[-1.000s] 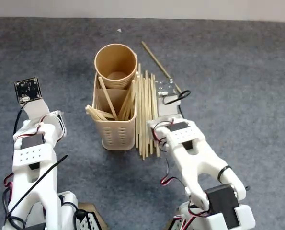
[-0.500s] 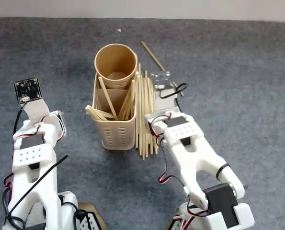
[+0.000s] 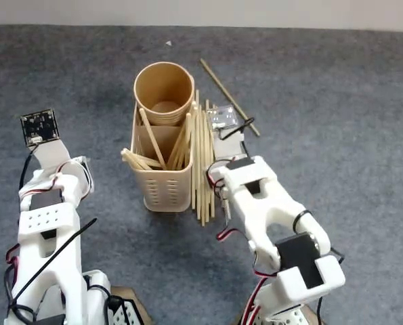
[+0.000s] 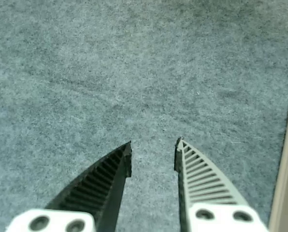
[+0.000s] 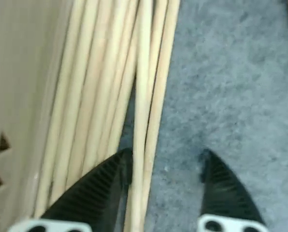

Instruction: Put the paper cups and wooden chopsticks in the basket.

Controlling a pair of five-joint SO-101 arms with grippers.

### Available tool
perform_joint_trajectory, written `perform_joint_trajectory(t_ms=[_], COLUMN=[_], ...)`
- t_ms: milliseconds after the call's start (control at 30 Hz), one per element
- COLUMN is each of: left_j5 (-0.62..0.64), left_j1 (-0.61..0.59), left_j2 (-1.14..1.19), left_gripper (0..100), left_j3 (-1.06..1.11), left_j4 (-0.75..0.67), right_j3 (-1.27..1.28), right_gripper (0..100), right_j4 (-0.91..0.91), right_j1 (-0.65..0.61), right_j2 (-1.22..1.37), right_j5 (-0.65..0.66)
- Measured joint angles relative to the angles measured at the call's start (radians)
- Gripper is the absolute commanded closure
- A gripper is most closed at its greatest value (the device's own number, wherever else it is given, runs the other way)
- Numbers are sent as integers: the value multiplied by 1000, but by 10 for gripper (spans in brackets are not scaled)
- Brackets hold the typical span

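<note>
A beige perforated basket (image 3: 162, 181) stands mid-table with a paper cup (image 3: 163, 91) in its far end and a few wooden chopsticks (image 3: 154, 142) leaning inside. Several more chopsticks (image 3: 203, 162) lie bundled on the carpet against the basket's right wall (image 5: 22, 96); in the right wrist view these chopsticks (image 5: 119, 87) run lengthwise. My right gripper (image 5: 165, 162) is open low over their outer edge, one fingertip touching the outermost stick. A lone chopstick (image 3: 228, 97) lies farther back right. My left gripper (image 4: 153, 150) hovers open over bare carpet, left of the basket.
Grey carpet (image 3: 336, 122) covers the table, with free room to the right and at the back. The left arm (image 3: 45, 203) stands at the front left, the right arm (image 3: 269, 217) at the front right beside the basket.
The right arm has shifted only a little, its gripper still over the chopstick bundle by the basket. The bundle has been pressed closer to the basket. The left arm has kept still.
</note>
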Motion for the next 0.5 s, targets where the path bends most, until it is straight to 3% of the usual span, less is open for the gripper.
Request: perform_joint_trajectory(t_ms=[300,500], left_j5=[0,0], left_j1=[0,0], left_j2=[0,0], left_gripper=[825,825], left_j3=[0,0], left_j4=[0,0], right_j3=[-91,-210], right_gripper=[995,995], right_j4=[15,189], right_j1=[66,107], right_j2=[8,-34], right_j5=[2,77])
